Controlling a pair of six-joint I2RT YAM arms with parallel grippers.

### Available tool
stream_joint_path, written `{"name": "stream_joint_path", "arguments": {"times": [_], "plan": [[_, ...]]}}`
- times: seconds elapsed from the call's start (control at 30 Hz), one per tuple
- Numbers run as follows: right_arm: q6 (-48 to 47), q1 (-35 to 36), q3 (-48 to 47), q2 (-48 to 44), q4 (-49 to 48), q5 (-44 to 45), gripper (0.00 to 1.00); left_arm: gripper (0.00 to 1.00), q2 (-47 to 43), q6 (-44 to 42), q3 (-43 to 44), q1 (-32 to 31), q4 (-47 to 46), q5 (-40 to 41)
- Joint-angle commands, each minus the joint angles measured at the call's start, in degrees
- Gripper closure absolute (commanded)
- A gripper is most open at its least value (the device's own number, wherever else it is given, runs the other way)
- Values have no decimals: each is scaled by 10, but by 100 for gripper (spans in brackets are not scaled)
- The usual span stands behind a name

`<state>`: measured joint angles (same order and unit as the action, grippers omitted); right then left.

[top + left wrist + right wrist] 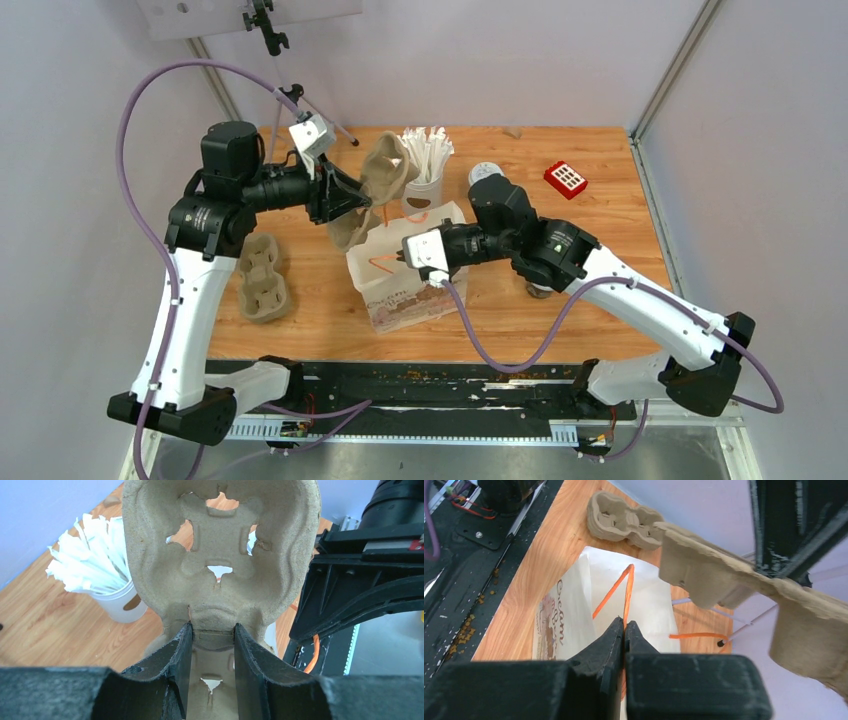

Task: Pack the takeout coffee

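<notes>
Top view: left gripper [360,200] had the held carrier [385,170] up off the table [600,230], tilted on edge over the white paper bag [405,285]. It looked staged for loading. Right gripper [402,256] was at the bag's mouth on the orange handle [383,263], probably to lift the mouth or hold it open. The spare carrier [262,278] lay flat at the left. One coffee cup [484,172], white lid showing, sat on the table behind the right arm, near the cup of sticks [428,165]; it was in neither a carrier nor the bag. A dark shape under the right forearm may have been the second cup, too hidden to call.

Left wrist view: fingers [179,652] were clamped on the centre rib of the held carrier [220,555], one on either side, which left its wells clear. The wells in view were empty. The cup of sticks [117,605] stood behind on the left.

Right wrist view: fingers [611,640] were pressed together with the handle [627,595] pinched between them. The bag [569,610] lay below, the held carrier [724,577] hung over it, and the spare carrier [624,520] sat beyond. No cups showed here.

Judgement: packing had hardly begun, and the empty carrier looked set to go into the bag first.
</notes>
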<state>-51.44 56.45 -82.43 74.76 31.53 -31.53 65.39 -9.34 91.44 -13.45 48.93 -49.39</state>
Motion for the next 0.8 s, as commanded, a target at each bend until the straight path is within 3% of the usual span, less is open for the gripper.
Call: {"name": "stream_joint_path", "arguments": {"times": [0.0,0.33,0.77], "plan": [[-42,3,16,-21,4,-44,100,71,7,-5,0,-12,-33,-29],[-56,2,50,-47,-3,-46,100,71,-6,36,-67,-40,-92,-96],[-96,2,65,-61,17,-86,100,71,18,6,-100,-90,-92,-46]]}}
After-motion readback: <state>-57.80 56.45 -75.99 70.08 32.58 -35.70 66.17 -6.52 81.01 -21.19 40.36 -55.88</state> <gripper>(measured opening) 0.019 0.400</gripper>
